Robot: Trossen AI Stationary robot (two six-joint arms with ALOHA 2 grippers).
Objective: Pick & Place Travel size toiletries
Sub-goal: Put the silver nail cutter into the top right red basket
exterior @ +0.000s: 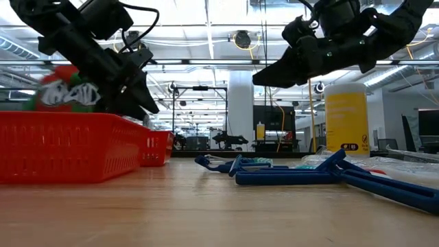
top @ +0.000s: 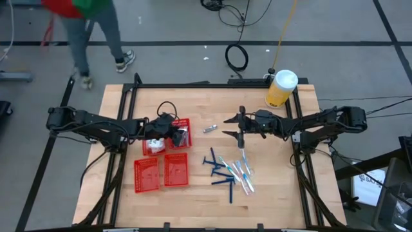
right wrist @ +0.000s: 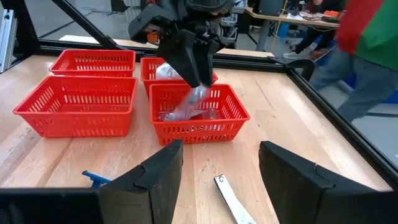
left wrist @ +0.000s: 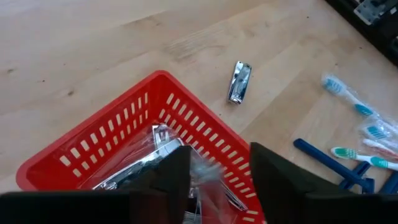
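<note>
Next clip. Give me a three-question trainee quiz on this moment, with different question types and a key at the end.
1. True or false: the left gripper is above a red basket that already holds silver nail clippers.
2. Multiple choice: the lone silver nail clipper on the bare wood lies (A) inside a basket, (B) between the baskets and the right gripper, (C) beside the yellow jar.
3. Fill in: the blue razors and the toothbrushes lie in a loose pile on the ____.

Key: 1 true; 2 B; 3 table.
</note>
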